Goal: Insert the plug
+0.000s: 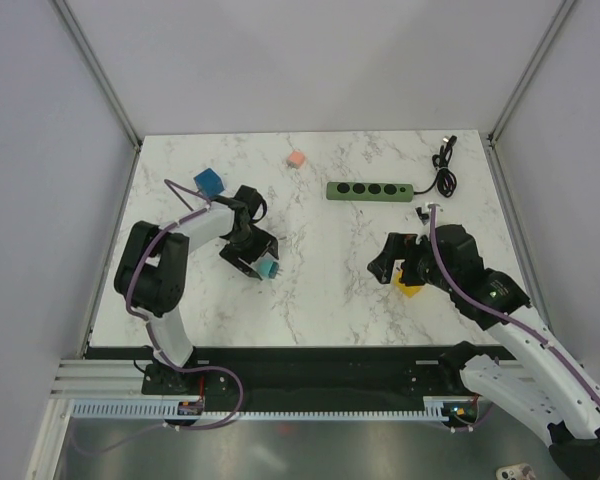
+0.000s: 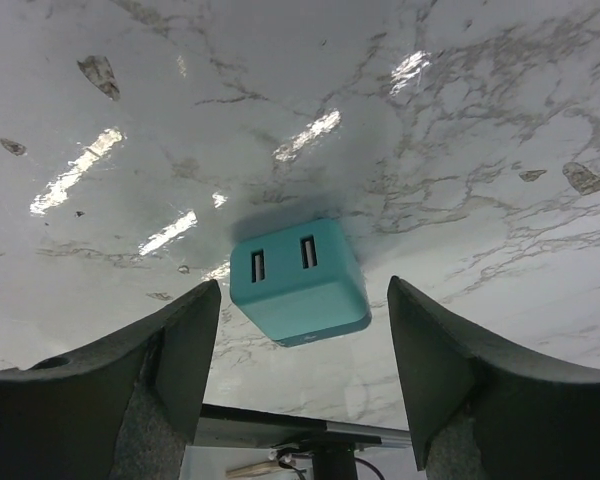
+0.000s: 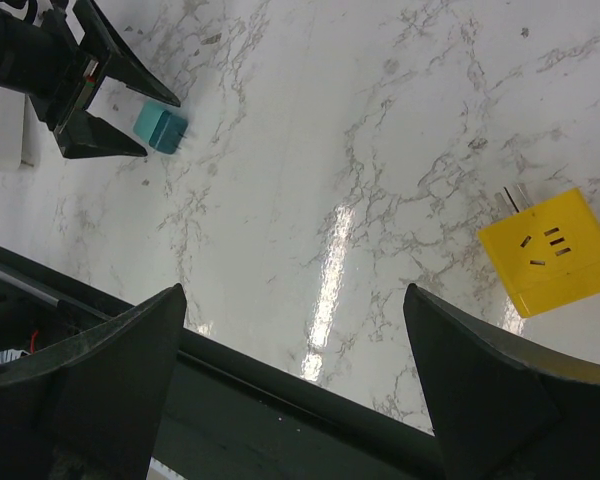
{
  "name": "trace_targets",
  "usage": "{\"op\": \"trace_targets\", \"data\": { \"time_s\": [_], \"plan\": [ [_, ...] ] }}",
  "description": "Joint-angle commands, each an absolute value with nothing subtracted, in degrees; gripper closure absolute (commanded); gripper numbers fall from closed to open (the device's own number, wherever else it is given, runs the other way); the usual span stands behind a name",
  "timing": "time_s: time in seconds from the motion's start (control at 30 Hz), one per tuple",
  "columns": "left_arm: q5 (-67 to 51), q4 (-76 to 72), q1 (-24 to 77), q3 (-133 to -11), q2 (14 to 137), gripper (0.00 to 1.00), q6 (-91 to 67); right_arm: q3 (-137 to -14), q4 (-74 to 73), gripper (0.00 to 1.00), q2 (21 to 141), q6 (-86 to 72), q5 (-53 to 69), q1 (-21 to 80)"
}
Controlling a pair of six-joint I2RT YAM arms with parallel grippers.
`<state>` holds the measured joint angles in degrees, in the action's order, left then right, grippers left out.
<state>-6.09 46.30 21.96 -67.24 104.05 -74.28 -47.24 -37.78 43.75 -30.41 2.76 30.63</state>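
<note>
A teal plug cube (image 2: 300, 280) with two slots lies on the marble table, level with the tips of my left gripper (image 2: 303, 288), which is open and not touching it. In the top view the cube (image 1: 268, 269) sits at the left gripper (image 1: 257, 257). A yellow plug cube (image 3: 555, 252) with metal prongs lies to the right of my open, empty right gripper (image 3: 292, 292). In the top view it (image 1: 409, 288) is partly under the right gripper (image 1: 387, 262). The green power strip (image 1: 369, 190) lies at the back right.
The strip's black cable (image 1: 444, 168) is coiled at the far right corner. A blue cube (image 1: 209, 182) and a pink cube (image 1: 296, 158) lie at the back. The table's front edge (image 3: 280, 385) runs close under the right gripper.
</note>
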Motion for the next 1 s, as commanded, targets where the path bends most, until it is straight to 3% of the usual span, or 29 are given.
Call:
{"op": "trace_targets", "data": {
  "time_s": [0.0,0.23,0.27,0.53,0.7,0.83,0.97],
  "plan": [
    [-4.1,45.7,22.7,-68.8,105.5,0.25,-74.7,-47.1,-36.7,0.02,44.0,-30.6,2.9,30.8],
    [-4.5,43.3,24.0,-69.1,105.6,0.46,-69.5,-46.9,-36.3,0.02,45.1,-31.0,3.0,30.8],
    [-4.8,43.0,24.3,-69.1,105.6,0.55,-68.7,-46.8,-36.1,0.02,45.4,-31.2,3.2,30.8],
    [-4.8,37.7,26.5,-68.7,97.9,0.98,-50.2,-46.8,-35.3,0.02,48.0,-33.0,4.7,30.8],
    [-9.8,26.8,28.4,-61.2,84.2,0.98,-34.6,-49.2,-34.0,0.06,49.7,-34.2,12.6,30.8],
    [-20.5,19.0,29.4,-54.3,75.4,0.98,-24.7,-52.1,-34.4,0.1,51.1,-33.7,12.7,30.8],
    [-22.1,17.9,34.5,-52.3,71.0,0.98,-18.5,-55.9,-35.5,0.21,53.1,-33.8,13.9,30.9]
  ]
}}
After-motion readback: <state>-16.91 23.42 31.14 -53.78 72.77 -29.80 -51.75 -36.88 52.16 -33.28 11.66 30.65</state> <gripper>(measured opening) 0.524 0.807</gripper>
